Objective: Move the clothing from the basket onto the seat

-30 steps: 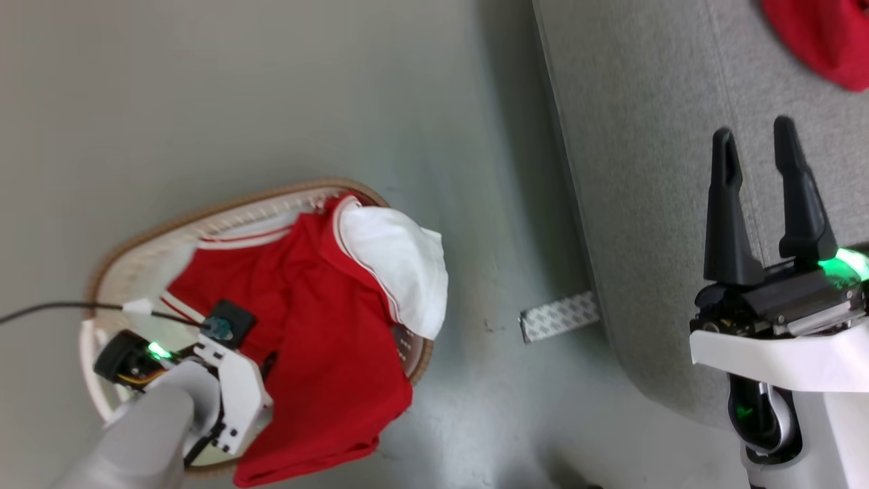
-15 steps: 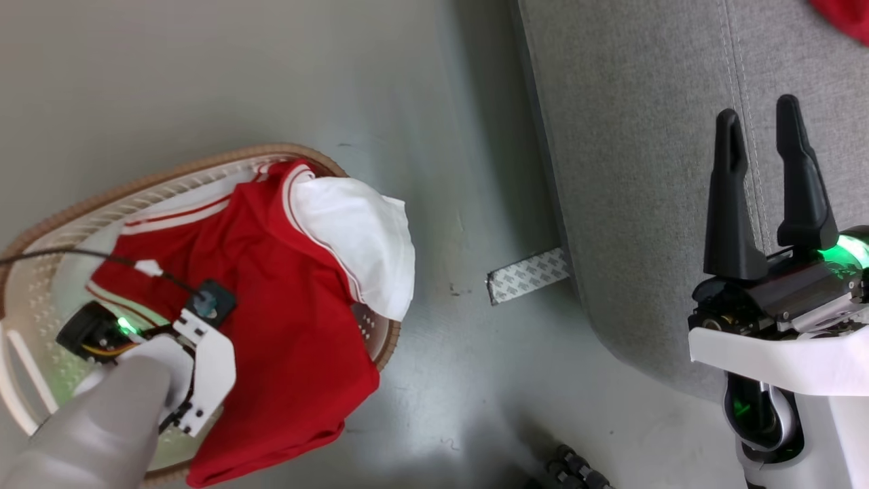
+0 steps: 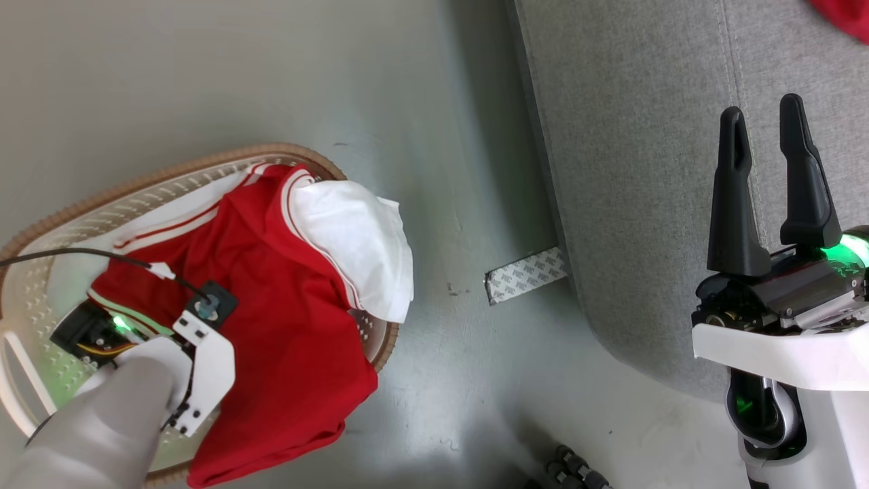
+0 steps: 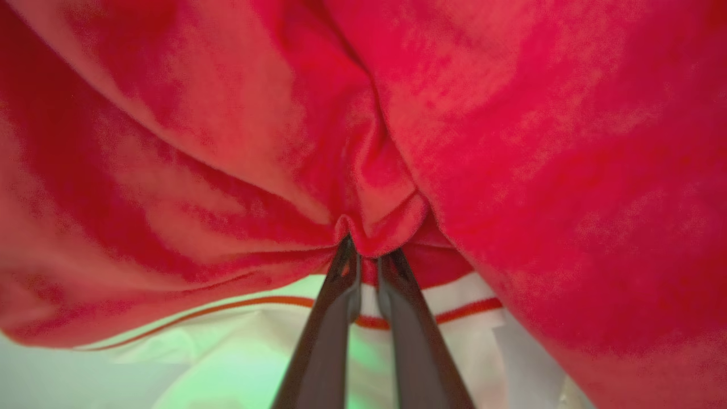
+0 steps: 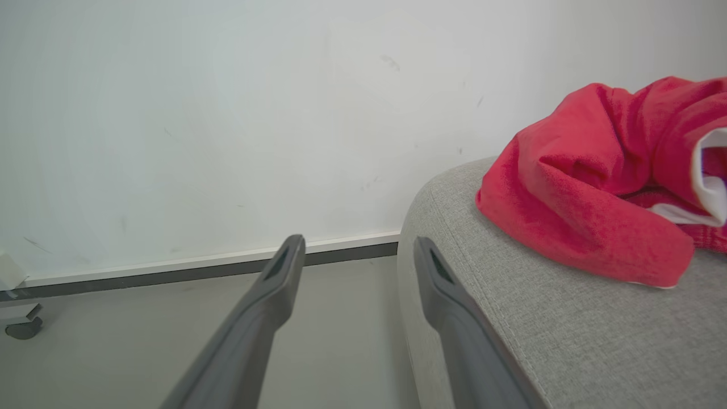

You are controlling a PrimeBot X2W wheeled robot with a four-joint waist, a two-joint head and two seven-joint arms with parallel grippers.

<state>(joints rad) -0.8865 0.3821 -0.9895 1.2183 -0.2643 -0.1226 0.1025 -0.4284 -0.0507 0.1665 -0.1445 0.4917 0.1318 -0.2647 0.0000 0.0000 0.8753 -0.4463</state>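
Observation:
The basket (image 3: pixel 136 178) stands on the floor at the left of the head view. Red clothing (image 3: pixel 285 326) with a white sleeve (image 3: pixel 360 251) fills it and hangs over its right rim. My left arm (image 3: pixel 204 360) reaches down into the basket. In the left wrist view my left gripper (image 4: pixel 366 250) is shut on a pinched fold of the red clothing (image 4: pixel 511 142). My right gripper (image 3: pixel 762 107) stands open above the edge of the grey seat (image 3: pixel 638 136), holding nothing. In the right wrist view, my right gripper (image 5: pixel 358 243) is open and another red garment (image 5: pixel 585 199) lies on the seat (image 5: pixel 539 335).
A strip of patterned tape (image 3: pixel 526 274) lies on the floor between the basket and the seat. A dark ridged object (image 3: pixel 577 470) shows at the bottom edge. A white wall with a baseboard (image 5: pixel 199 270) stands behind the seat, and a small caster (image 5: pixel 23 328) is at the far left.
My left gripper has shut on a fold of the red clothing in the basket. The head camera shifted early on, then held still. The right gripper stayed open.

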